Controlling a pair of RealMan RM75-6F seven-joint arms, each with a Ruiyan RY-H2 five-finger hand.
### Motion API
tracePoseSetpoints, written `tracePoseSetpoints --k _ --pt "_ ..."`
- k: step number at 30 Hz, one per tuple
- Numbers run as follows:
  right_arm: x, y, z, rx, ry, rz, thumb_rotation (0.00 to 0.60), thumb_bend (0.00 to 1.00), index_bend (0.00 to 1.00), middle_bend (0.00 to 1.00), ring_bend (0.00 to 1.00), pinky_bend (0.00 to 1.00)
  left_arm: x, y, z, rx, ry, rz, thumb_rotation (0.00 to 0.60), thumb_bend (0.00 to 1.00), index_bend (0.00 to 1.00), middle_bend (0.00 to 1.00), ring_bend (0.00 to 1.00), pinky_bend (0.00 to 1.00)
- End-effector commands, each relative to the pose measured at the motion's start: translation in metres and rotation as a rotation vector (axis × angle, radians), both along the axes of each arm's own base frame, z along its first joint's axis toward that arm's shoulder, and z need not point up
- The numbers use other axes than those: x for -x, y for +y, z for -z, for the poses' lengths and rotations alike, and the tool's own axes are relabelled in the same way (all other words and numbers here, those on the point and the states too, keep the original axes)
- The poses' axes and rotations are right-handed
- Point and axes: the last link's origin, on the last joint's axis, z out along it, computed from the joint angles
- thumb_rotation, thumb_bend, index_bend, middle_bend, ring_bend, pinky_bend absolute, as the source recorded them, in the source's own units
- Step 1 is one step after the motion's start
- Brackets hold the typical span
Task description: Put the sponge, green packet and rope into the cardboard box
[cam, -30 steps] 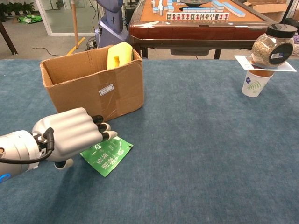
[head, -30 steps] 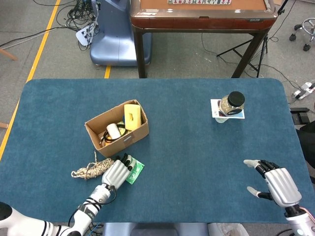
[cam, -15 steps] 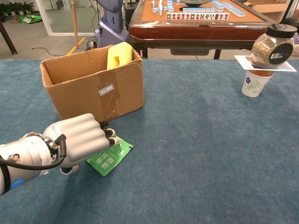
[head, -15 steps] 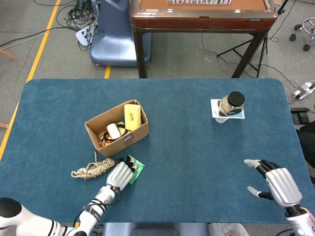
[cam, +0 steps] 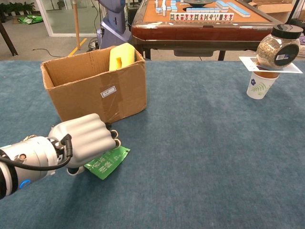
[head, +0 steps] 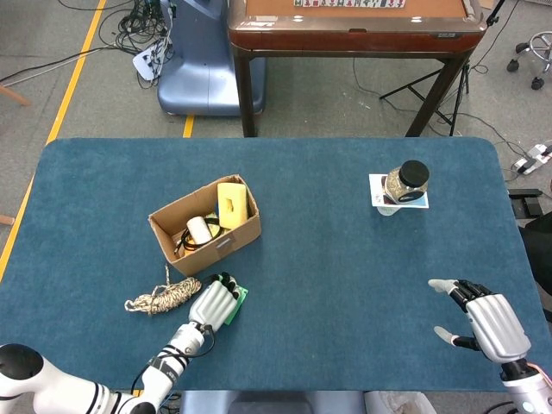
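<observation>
The green packet [cam: 107, 162] lies on the blue table just in front of the cardboard box [cam: 95, 90]. My left hand [cam: 83, 138] covers most of it, fingers curled down over its near end and thumb on the table beside it, not gripping it. From the head view only a green sliver of the packet [head: 241, 297] shows beside the left hand [head: 214, 302]. The coiled rope [head: 162, 297] lies on the table to the left of that hand. The yellow sponge [head: 231, 203] stands inside the box [head: 226, 244], upright against its right wall. My right hand [head: 487, 323] hovers open at the near right.
A lidded jar [head: 405, 181] stands on a card over a paper cup [cam: 261, 85] at the far right. A white roll and dark cord [head: 200, 231] lie in the box. A mahjong table [head: 354, 26] stands beyond the table's far edge.
My left hand has slid further over the green packet and curled onto it, drawing the packet slightly left and toward me. The right hand has stayed put.
</observation>
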Motion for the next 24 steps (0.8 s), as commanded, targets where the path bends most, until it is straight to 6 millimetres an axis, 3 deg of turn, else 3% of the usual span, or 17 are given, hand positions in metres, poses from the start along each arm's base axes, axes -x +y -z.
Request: tracePoseSetpoints --k 1,11,24 --pt "0.0000 -0.0002 0.0001 0.000 0.000 0.000 0.600 0.01 0.29 0.37 0.33 0.45 0.0005 0.0003 -0.0008 0.004 -0.031 0.013 0.600 0.21 0.32 0.28 0.22 0.43" --pt "0.0000 -0.0003 0.0006 -0.002 0.001 0.001 0.600 0.01 0.29 0.37 0.33 0.45 0.0026 -0.0001 -0.0029 0.035 -0.120 0.026 0.600 0.21 0.46 0.41 0.28 0.47" --pt "0.0003 -0.0008 0.0004 0.000 0.000 0.003 0.600 0.01 0.29 0.37 0.33 0.45 0.0049 0.0016 -0.0067 0.053 -0.173 0.038 0.600 0.21 0.52 0.52 0.33 0.51"
